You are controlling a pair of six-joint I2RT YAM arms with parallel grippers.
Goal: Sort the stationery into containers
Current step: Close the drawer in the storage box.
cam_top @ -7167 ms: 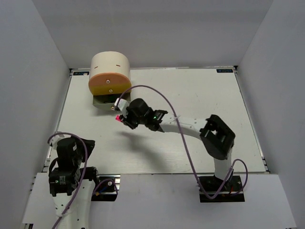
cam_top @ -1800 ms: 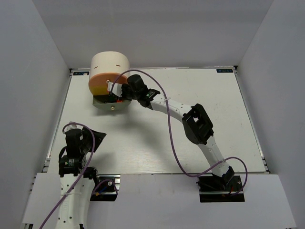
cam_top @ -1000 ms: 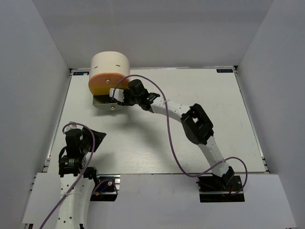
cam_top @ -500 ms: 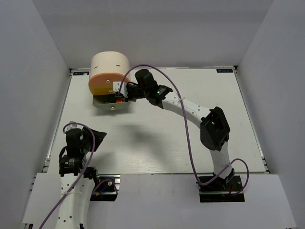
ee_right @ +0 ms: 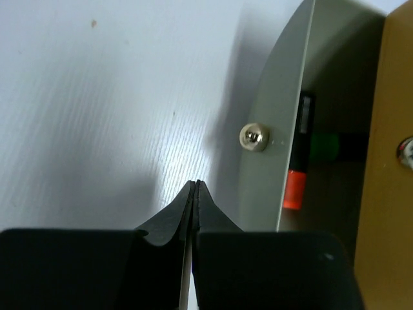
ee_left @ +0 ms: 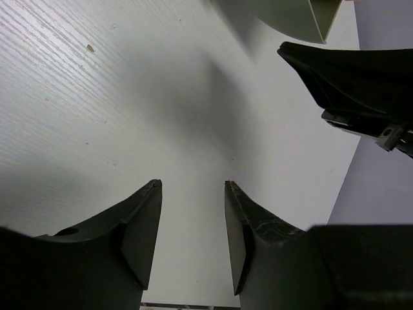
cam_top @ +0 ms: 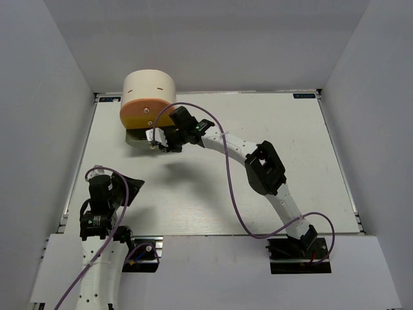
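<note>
Judging from the bare surface (cam_top: 258, 129), looks nearly done: no loose stationery spotted outside the cream, round cabinet (cam_top: 150, 82). Can make out an orange cap (ee_right: 293, 187) and a green cap (ee_right: 326, 145) of black markers lying inside the pulled-out lowest drawer (ee_right: 274, 77), beneath the yellow drawer (ee_right: 377, 97). Probably left: pushing that curved, smooth matte grey front shut. Shows the right hand (ee_right: 195, 184) pressed together, pinching nothing, just short of the small glossy domed knob (ee_right: 254, 137). Shows the left hand (ee_left: 192, 194) partly spread, empty, above faintly grained white board.
</note>
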